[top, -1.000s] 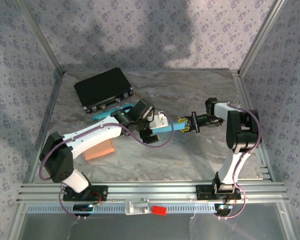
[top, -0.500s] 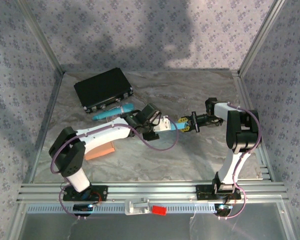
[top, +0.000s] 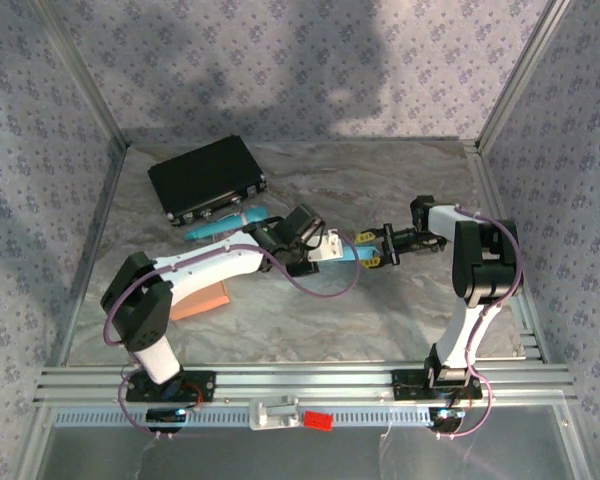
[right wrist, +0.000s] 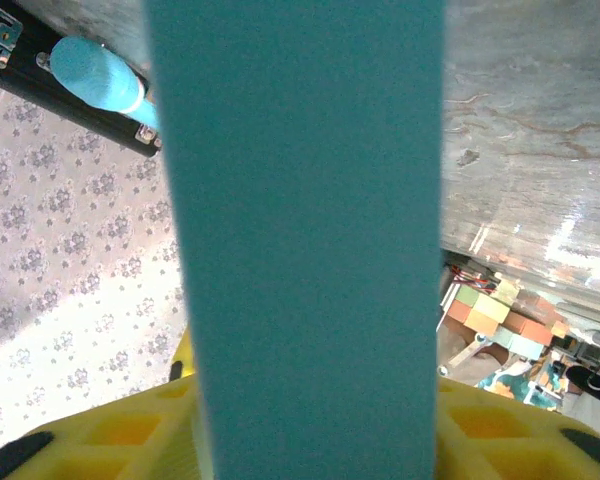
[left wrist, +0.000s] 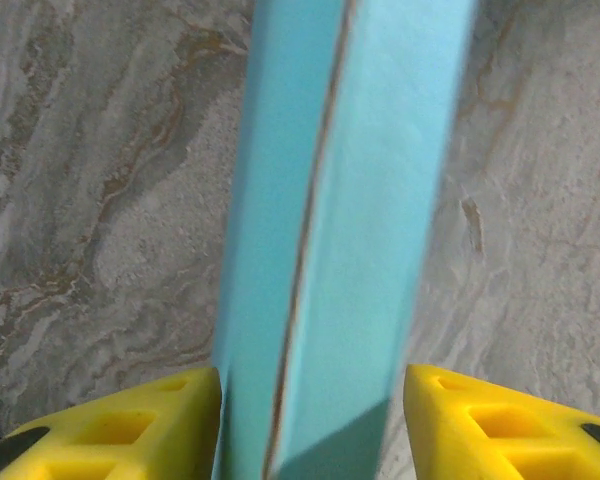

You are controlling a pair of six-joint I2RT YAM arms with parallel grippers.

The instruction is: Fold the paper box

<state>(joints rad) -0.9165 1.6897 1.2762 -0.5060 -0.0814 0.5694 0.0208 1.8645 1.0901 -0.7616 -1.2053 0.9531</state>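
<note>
The paper box [top: 351,252] is a long light-blue carton held off the marbled table between my two grippers. My left gripper [top: 340,249] reaches in from the left. In the left wrist view the paper box [left wrist: 360,200] runs up the middle with a seam showing. The left gripper [left wrist: 312,425] has its left finger [left wrist: 130,420] against the carton and its right finger a little apart from it. My right gripper [top: 369,250] faces it from the right. In the right wrist view the paper box [right wrist: 300,200] covers the inner sides of that gripper [right wrist: 310,435].
A black case [top: 208,178] lies at the back left, with a teal rounded object [top: 225,225] beside it. An orange-brown block [top: 200,300] sits under the left forearm. Metal frame rails [top: 300,378] run along the near edge.
My left gripper slid right along the carton toward the right gripper and its fingers narrowed around it. The right gripper's fingers stand a little wider than before.
</note>
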